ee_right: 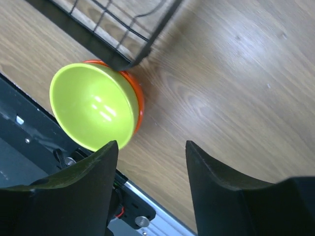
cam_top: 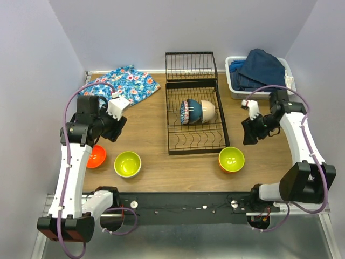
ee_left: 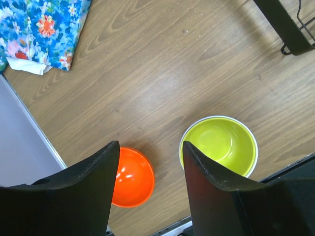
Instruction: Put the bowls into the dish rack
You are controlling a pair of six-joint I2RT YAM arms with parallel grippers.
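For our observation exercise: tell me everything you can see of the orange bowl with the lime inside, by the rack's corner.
The orange bowl is small, round and glossy, plastic-looking, with a separate lime-green bowl nested inside. It stands upright on the wooden table, at the near right corner of the black wire dish rack. Whether it touches the rack cannot be told. Nothing grips it.
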